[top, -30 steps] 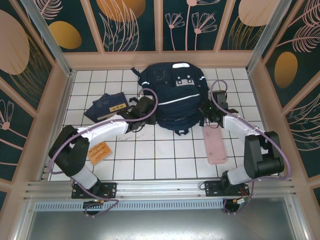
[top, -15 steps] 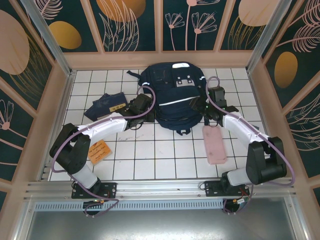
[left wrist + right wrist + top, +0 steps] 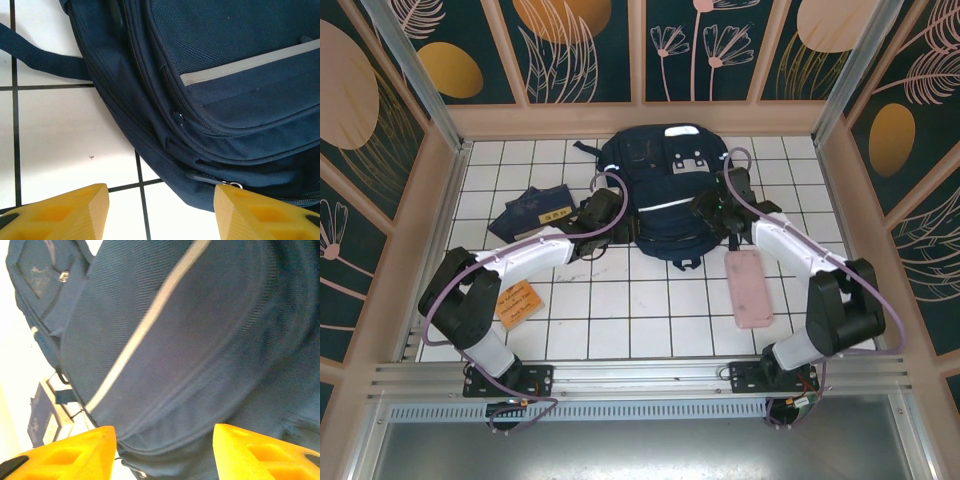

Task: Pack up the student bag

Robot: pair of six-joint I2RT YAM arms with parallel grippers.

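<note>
Student bag (image 3: 665, 195), a large navy-blue fabric backpack with white reflective stripes and grey patches, lies face up at 12 o'clock on the white-tiled table (image 3: 640, 320). Nearest the arm bases, a small orange card (image 3: 518, 302) lies at 8 o'clock and a flat pink case (image 3: 748, 288) at 4 o'clock, with open tiles between them up to the bag's near edge. The left hand (image 3: 607, 212) is at the bag's 9 o'clock side, its yellow fingers (image 3: 60, 212) spread above the zipped lower seam and bare tile. The right hand (image 3: 717, 210), at the 3 o'clock side, is likewise spread over the fabric. A small navy book (image 3: 535, 212) lies at 10 o'clock, beside the left arm. The bag's long axis runs 6 to 12, with the top end close to the far wall (image 3: 640, 118).
</note>
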